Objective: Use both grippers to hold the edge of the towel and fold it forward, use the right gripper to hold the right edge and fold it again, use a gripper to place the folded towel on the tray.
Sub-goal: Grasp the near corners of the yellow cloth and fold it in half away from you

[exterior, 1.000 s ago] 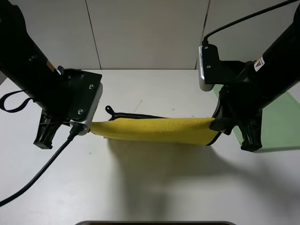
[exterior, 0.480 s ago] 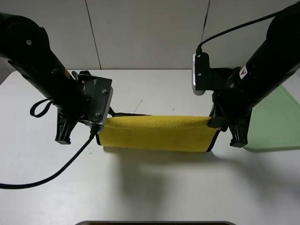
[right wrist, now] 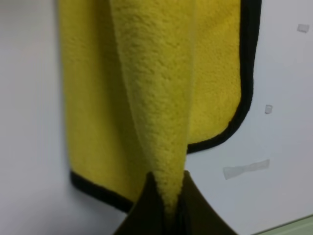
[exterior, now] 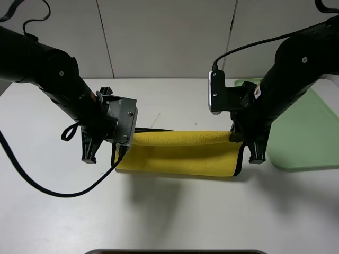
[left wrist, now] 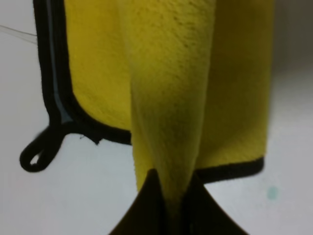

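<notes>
Left end effector [left wrist: 170,203] and right end effector [right wrist: 168,200] clamp the towel [exterior: 183,159] — we see its long axis strung between them, tray [exterior: 312,145] nearer the right.

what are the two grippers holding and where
Both hold the yellow towel by its raised edge: left gripper at the left end, right gripper at the right end.

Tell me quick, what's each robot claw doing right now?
Left gripper: shut on the towel, pinching its edge.
Right gripper: shut on the towel's other end.
</notes>
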Robot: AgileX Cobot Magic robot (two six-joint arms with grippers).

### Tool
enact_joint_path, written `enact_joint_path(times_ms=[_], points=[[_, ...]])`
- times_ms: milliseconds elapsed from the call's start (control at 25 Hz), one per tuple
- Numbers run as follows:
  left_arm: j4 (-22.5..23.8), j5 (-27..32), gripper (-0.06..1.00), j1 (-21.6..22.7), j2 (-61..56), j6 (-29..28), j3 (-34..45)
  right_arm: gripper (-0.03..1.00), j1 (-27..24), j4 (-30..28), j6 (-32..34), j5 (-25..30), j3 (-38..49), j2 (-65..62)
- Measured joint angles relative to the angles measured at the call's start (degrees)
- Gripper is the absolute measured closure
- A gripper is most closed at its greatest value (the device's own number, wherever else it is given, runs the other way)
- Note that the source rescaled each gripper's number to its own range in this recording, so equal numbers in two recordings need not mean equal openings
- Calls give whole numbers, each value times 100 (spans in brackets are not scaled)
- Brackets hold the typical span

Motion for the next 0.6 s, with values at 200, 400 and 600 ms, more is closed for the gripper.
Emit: enact_joint_path(times_ms=[200, 400, 600], points=[[47, -623, 94, 0, 209, -36, 0, 97, 0, -443, 395, -328, 0, 227], [71, -962, 94, 0, 343, -36, 0, 97, 0, -619, 570, -547, 0, 349], [89, -1083, 94, 0, 376, -36, 0, 97, 0, -645, 588, -644, 0, 377]])
